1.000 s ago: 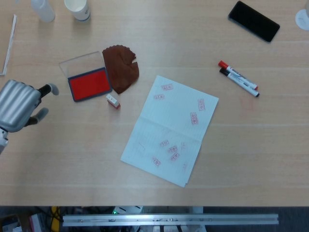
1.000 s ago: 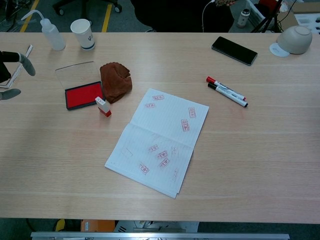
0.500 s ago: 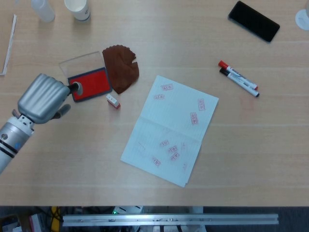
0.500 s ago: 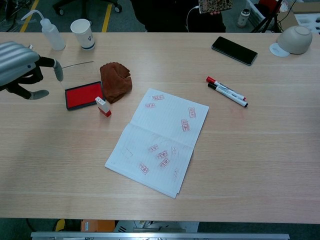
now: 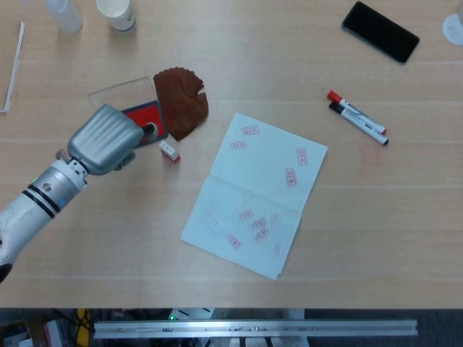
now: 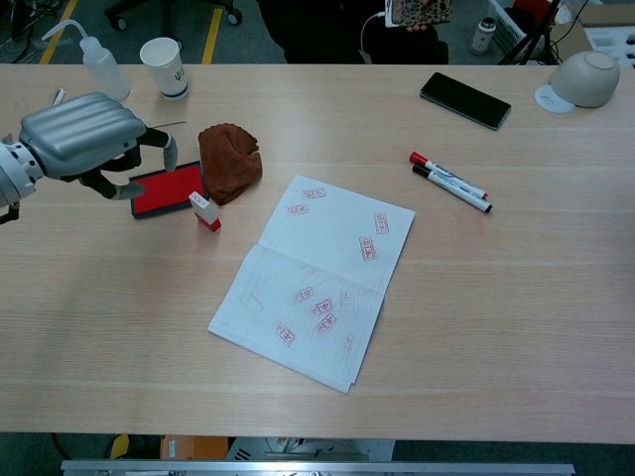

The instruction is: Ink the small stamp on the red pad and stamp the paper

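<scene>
The small stamp [image 5: 169,151] [image 6: 205,211], white with a red base, stands on the table just right of the red ink pad [image 5: 145,114] [image 6: 167,190]. My left hand [image 5: 107,139] [image 6: 84,146] hovers over the pad's left part, fingers apart and holding nothing, a short way left of the stamp. It hides much of the pad in the head view. The white paper [image 5: 255,191] [image 6: 315,280], folded open and marked with several red stamp prints, lies in the middle of the table. My right hand is not in either view.
A brown cloth [image 5: 182,102] [image 6: 229,162] lies against the pad's right side. Two markers [image 5: 357,116] [image 6: 448,181] and a black phone [image 5: 380,31] [image 6: 465,100] lie to the right. A paper cup [image 6: 164,66], a squeeze bottle [image 6: 99,65] and a bowl [image 6: 585,78] stand along the far edge.
My left hand has moved right from the table's left side to above the ink pad, closer to the stamp. The stamp, pad and paper have not moved.
</scene>
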`<state>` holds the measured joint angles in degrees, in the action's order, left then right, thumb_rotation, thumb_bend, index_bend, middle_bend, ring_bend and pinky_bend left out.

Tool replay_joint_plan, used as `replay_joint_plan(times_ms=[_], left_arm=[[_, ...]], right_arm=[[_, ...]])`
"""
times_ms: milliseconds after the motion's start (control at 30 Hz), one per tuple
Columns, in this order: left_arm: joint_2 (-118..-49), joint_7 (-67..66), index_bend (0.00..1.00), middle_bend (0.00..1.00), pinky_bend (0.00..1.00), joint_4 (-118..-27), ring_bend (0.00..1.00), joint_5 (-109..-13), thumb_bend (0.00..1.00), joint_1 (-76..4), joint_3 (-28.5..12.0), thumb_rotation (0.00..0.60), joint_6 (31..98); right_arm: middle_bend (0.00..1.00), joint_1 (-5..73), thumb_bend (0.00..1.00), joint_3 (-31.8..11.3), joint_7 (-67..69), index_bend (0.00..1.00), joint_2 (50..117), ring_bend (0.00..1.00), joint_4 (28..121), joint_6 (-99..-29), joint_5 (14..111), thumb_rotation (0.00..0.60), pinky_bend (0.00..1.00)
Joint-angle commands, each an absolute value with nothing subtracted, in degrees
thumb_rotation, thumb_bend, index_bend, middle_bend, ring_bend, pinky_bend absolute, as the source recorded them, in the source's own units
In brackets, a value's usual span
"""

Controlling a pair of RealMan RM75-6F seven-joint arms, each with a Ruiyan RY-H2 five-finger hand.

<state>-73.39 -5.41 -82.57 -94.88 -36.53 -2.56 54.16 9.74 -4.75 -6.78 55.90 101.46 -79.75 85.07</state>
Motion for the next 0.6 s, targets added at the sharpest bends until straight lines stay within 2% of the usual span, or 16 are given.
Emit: replay_joint_plan(times_ms=[33,600], left_arm=[[-74.60,-5.84,0.42,1.00,1.00,-81.39,1.00,-94.46,0.25,-37.43,-2.21,0.600,53.05],[-81.95,-10.75,0.41,1.00,1.00,-75.86,1.00,-88.13,0.25,-41.25,-2.58,0.600,47.52]], right_arm=[[0.31,9.80,0.19,-4.77,-6.90,0.25,55.94,0.19,101.51,-79.61,84.92,0.600,0.24],[0.31,9.90,0.19,-4.67,-6.49,0.25,56.41,0.19,100.50,-78.95,84.05,0.600,0.24]])
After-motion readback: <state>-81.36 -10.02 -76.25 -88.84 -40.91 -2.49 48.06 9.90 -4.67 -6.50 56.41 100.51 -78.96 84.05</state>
